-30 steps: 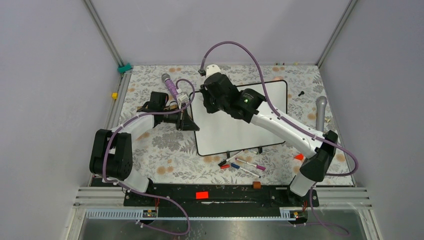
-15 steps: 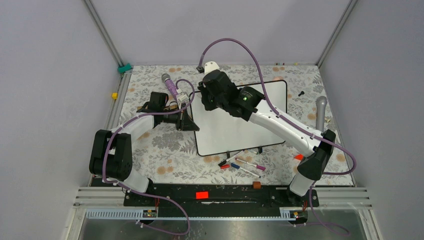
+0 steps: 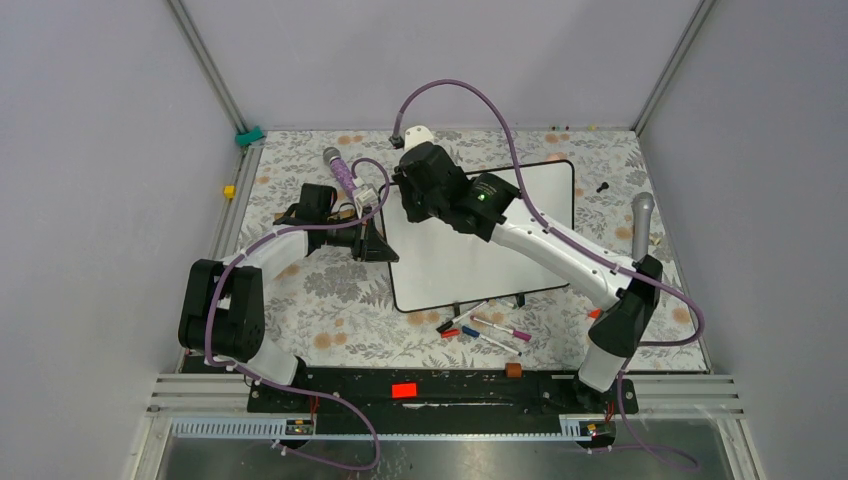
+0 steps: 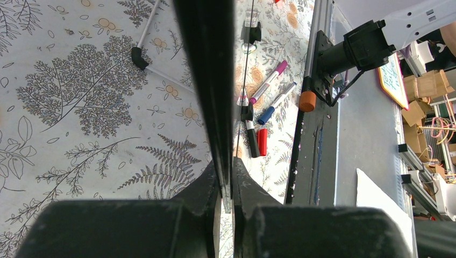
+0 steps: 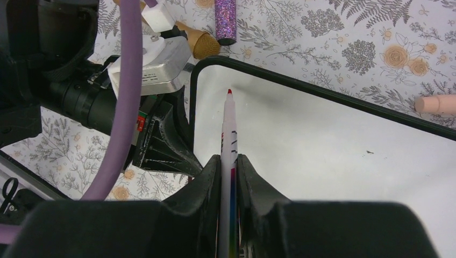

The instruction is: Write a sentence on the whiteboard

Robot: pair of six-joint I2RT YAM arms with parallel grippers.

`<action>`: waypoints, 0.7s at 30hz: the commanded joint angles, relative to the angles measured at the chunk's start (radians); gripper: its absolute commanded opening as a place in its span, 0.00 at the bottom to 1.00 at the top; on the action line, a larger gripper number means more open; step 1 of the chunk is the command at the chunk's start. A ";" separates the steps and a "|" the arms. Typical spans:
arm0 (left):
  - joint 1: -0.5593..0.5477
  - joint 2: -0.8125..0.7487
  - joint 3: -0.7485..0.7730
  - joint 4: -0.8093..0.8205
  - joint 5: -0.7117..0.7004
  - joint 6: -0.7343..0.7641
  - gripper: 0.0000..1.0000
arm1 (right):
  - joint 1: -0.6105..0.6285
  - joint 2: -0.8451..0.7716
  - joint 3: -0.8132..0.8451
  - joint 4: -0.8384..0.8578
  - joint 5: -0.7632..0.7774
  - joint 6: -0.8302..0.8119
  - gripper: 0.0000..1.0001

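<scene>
Several loose pens (image 3: 487, 328) lie on the flowered counter (image 3: 330, 290) just off the near edge of the whiteboard (image 3: 470, 255). Its black-rimmed face shows plain white with one tiny dark speck. The left claw (image 4: 226, 185) is pinched tight on the board's left edge. Over the far left corner, the right claw (image 5: 229, 161) is closed on a red-tipped pen (image 5: 228, 126). The tip stands just inside the rim, touching or not I cannot tell, and the coloured print on its barrel is too small to read. The board's right half lies partly under the right arm. A purple glittery rod (image 3: 338, 165) lies just beyond that corner.
</scene>
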 commanded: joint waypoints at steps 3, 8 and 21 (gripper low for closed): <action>-0.014 -0.024 0.002 0.025 -0.088 0.074 0.00 | 0.005 0.016 0.017 0.046 0.061 -0.011 0.00; -0.015 -0.024 0.003 0.021 -0.090 0.077 0.00 | 0.005 0.027 0.018 0.050 0.077 -0.013 0.00; -0.020 -0.020 0.009 0.012 -0.086 0.089 0.00 | 0.005 -0.008 -0.062 0.037 0.051 0.016 0.00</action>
